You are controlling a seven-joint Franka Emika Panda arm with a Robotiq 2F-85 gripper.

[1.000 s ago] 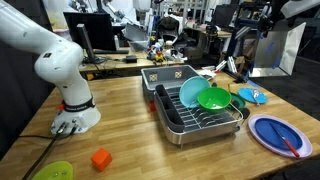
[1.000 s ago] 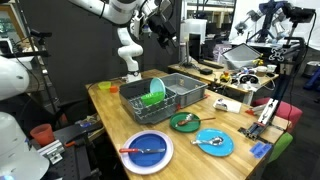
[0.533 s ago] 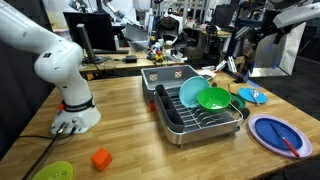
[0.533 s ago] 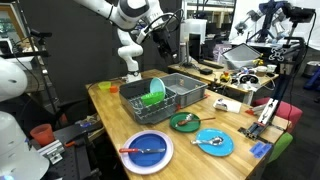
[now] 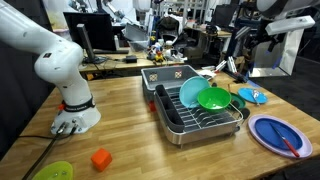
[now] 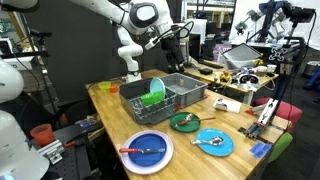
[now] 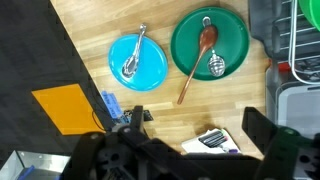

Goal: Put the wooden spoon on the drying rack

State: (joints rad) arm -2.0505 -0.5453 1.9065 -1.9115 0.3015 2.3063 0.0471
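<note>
The wooden spoon [image 7: 195, 66] lies across a dark green plate [image 7: 232, 28], its bowl on the plate and its handle reaching out over the table; a metal utensil lies beside it. In an exterior view the spoon [image 6: 186, 121] is a thin brown streak on that plate. The drying rack [image 6: 176, 97] stands in the middle of the table, with a green bowl and a light blue plate in it [image 5: 200, 122]; its edge shows in the wrist view [image 7: 296, 45]. My gripper [image 7: 198, 135] hangs high above the table, open and empty, also seen in both exterior views [image 6: 178, 43] [image 5: 249, 38].
A light blue plate [image 7: 152, 72] with a metal utensil lies beside the green one. A dark blue plate [image 6: 130, 141] holds a short red utensil. A marker box [image 7: 215, 139] lies on the table, and an orange sheet [image 7: 62, 106] lies beyond its edge. An orange block [image 5: 100, 158] and a lime bowl [image 5: 52, 171] sit near the front.
The arm has come lower, with my gripper over the plates beside the rack. The objects on the table have not moved.
</note>
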